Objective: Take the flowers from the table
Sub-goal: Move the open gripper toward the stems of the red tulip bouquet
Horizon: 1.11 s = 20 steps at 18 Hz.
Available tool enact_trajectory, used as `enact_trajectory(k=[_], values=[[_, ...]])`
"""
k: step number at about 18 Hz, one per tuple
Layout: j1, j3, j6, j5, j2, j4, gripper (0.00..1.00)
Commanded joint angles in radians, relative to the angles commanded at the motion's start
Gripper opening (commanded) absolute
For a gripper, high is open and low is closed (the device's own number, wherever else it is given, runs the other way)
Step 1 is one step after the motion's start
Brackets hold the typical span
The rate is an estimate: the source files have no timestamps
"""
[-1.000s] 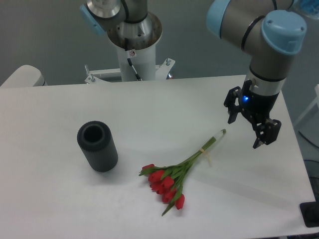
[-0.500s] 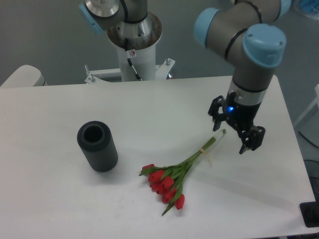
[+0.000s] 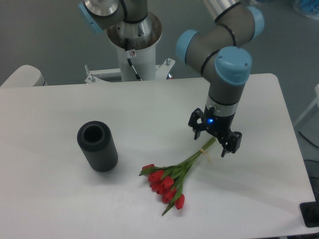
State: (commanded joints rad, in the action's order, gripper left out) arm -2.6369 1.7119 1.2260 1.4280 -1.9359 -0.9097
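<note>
The flowers (image 3: pixel 174 177) lie flat on the table (image 3: pixel 60 199) toward the near right, red heads nearest and green stems running up and to the right to the pale band, which presents the bare stem end as the graspable part. The gripper (image 3: pixel 214 141) hangs above that stem end with its two fingers spread to either side of it and gripping nothing, a pose judged to prepare a pinch across the stems. The dark ribbed cylinder vase (image 3: pixel 97 146) stands upright well apart to the left, open end up.

Red flowers (image 3: pixel 167 185), white table (image 3: pixel 60 199)
</note>
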Motion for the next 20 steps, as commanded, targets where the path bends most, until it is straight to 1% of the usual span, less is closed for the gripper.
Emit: enact_trajectory(k=[2, 4, 7, 9, 11, 12, 14, 17, 20], values=[[0.006, 0.018, -0.035, 0.005, -0.014, 0.011, 1.0], [0.009, 0.028, -0.034, 0.009, -0.024, 0.017, 1.0], [0.032, 0.023, -0.011, 0.029, -0.07, 0.037, 1.0], [0.04, 0.031, 0.015, 0.06, -0.08, 0.037, 1.0], [0.046, 0.048, 0.033, 0.061, -0.084, 0.043, 1.0], [0.048, 0.058, 0.039, 0.061, -0.094, 0.055, 1.0], [0.049, 0.072, 0.04, 0.061, -0.103, 0.101, 1.0], [0.055, 0.071, 0.041, 0.06, -0.112, 0.112, 1.0], [0.09, 0.058, 0.065, 0.078, -0.147, 0.117, 1.0]])
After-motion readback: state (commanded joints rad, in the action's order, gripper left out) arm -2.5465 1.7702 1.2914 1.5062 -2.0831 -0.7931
